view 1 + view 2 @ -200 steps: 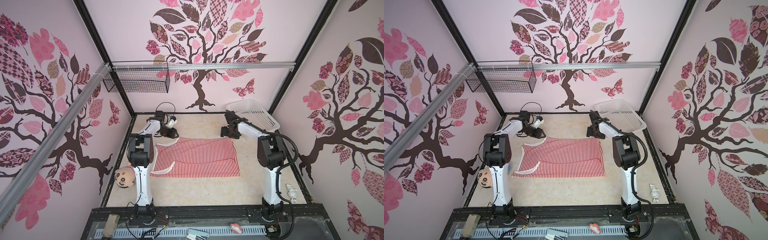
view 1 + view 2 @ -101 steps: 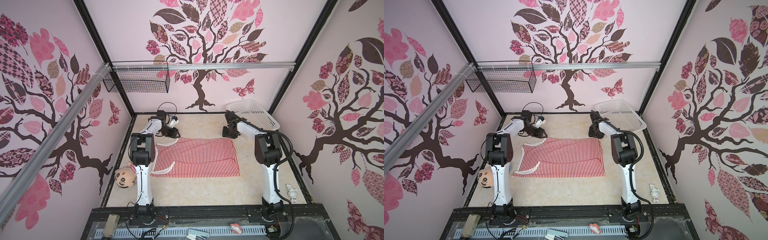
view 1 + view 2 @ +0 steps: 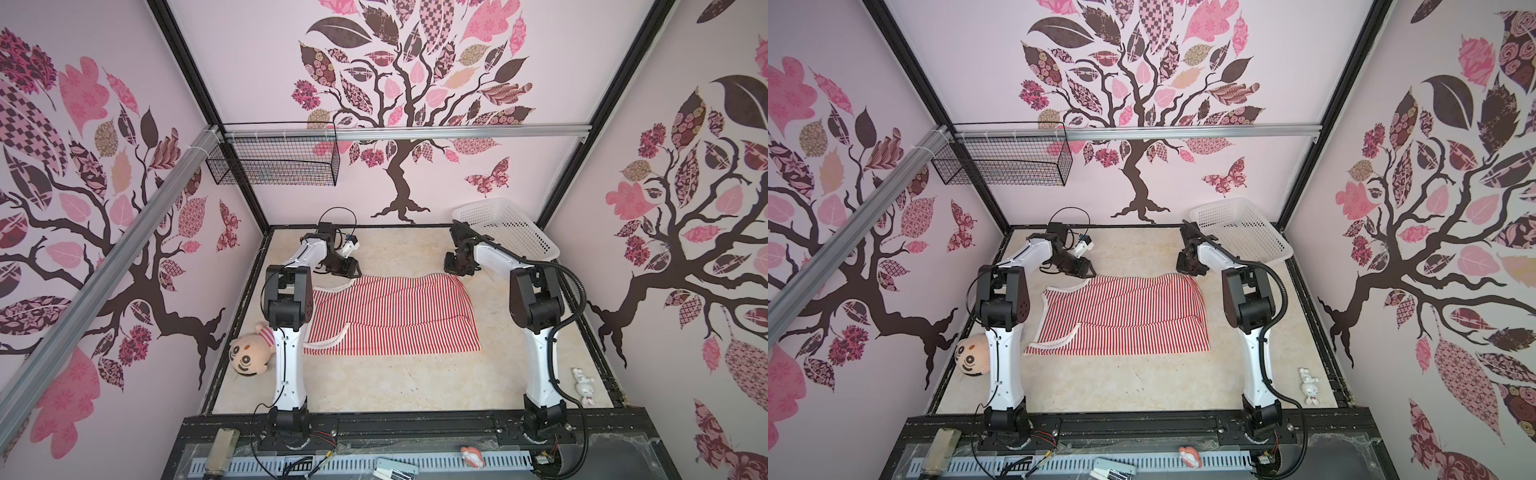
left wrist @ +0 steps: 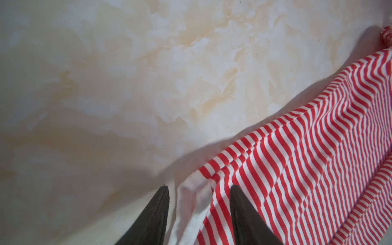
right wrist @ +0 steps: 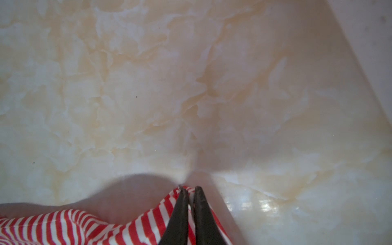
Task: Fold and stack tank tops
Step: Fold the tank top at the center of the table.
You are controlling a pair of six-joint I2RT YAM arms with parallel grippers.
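Plush doll left of tank top; basket near right arm.

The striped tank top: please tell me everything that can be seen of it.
The tank top is thin red-and-white striped fabric with white trim at the armholes. It lies spread flat on the marbled table, with a crease across it. The right gripper is shut on its far hem corner; the open left gripper straddles a white-trimmed strap end.

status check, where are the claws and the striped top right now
Right claw shut on far corner of tank top. Left claw open, straddling its white trim. Top spread flat. White basket at far right corner, off the fabric.
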